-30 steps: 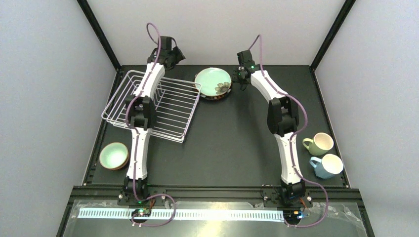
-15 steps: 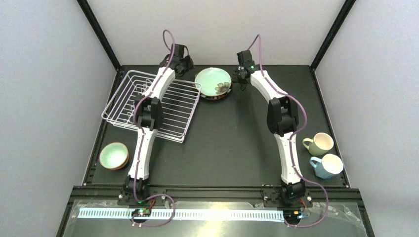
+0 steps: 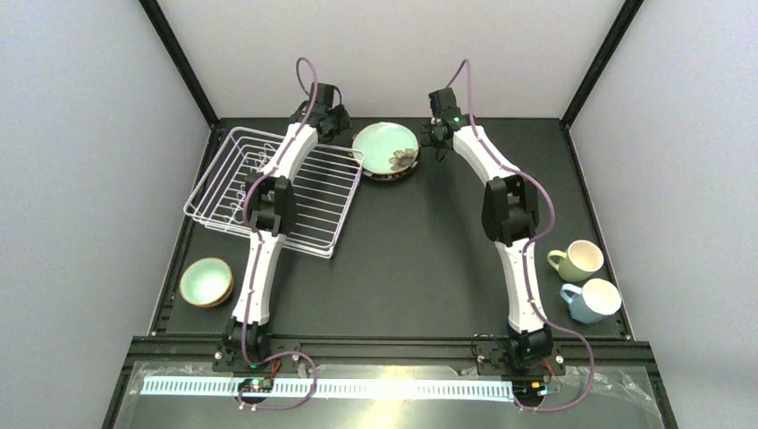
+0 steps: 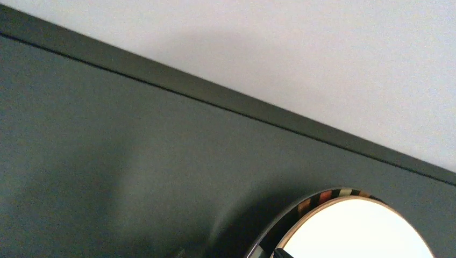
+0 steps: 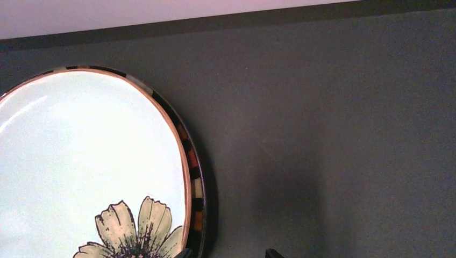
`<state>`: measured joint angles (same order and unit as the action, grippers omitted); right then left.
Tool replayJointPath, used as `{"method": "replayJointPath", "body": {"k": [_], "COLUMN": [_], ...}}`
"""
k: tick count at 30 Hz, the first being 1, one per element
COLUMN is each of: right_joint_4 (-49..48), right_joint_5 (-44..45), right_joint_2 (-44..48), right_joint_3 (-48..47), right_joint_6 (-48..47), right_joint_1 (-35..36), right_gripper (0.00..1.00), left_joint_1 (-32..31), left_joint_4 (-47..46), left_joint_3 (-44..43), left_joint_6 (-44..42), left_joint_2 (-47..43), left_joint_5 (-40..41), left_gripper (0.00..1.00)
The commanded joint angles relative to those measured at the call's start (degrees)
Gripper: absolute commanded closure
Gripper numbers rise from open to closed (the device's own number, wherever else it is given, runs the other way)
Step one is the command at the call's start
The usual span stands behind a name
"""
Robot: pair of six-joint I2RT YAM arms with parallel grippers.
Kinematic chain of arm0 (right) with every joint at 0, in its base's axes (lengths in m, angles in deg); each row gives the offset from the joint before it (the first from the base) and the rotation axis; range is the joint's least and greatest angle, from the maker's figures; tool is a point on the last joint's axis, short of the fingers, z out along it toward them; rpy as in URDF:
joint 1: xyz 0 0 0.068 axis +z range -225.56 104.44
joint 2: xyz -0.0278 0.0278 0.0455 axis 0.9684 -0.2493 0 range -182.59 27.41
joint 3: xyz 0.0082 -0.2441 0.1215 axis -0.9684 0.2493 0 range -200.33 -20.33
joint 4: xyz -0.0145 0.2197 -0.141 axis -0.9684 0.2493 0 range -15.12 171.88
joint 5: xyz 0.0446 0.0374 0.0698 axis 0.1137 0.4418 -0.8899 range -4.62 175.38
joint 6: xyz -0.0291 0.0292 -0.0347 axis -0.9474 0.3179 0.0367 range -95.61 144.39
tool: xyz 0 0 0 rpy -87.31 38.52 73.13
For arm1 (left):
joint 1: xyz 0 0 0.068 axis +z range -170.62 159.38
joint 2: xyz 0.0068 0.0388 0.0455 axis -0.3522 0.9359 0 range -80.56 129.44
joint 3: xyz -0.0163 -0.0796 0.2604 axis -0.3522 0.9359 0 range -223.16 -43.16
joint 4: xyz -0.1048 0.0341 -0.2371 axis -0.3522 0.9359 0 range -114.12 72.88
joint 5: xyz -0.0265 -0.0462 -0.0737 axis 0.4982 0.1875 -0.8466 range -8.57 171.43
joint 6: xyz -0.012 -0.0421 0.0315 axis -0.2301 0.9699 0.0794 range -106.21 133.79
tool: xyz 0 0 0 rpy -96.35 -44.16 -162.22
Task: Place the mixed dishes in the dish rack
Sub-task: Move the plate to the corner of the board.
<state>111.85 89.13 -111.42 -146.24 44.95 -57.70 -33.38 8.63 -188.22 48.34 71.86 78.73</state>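
The mint-green flowered plate lies at the table's 12 o'clock, close to the far edge, its dark rim just beside the far right corner of the dish rack. The white wire rack sits skewed at 10 o'clock, with the left arm reaching across above it. The left gripper hangs at the plate's 10 o'clock, near the rim; whether its jaws are apart cannot be told. The right gripper is at the plate's 3 o'clock, just off the rim. Its wrist view shows two fingertips spread with the plate's dark rim by the left one and bare table between them. A mint bowl rests at 8 o'clock by the left edge. The pale green mug and light blue mug stand close together at 4 o'clock. The middle of the table lies open between the arms.
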Motion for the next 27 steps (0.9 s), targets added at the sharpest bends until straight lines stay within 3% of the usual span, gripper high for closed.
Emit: {"method": "replayJointPath", "body": {"k": [1,27], "right_joint_4": [1.3,1.2], "right_joint_5": [1.7,3.8], "right_joint_2": [-1.1,-0.5], "right_joint_3": [-1.6,2.7], "right_joint_6": [-1.1,-1.6], "right_joint_1": [-1.1,-2.1], "right_gripper": [0.22,0.22], "left_joint_1": [-1.1,-5.9], "left_joint_4": [2.4,6.9], "left_joint_3": [-2.3,-2.3], "left_joint_6": [-0.4,-1.2], "left_joint_2": [2.8,5.0], "left_joint_5": [-1.8,-6.3], "left_gripper": [0.06,0.07]}}
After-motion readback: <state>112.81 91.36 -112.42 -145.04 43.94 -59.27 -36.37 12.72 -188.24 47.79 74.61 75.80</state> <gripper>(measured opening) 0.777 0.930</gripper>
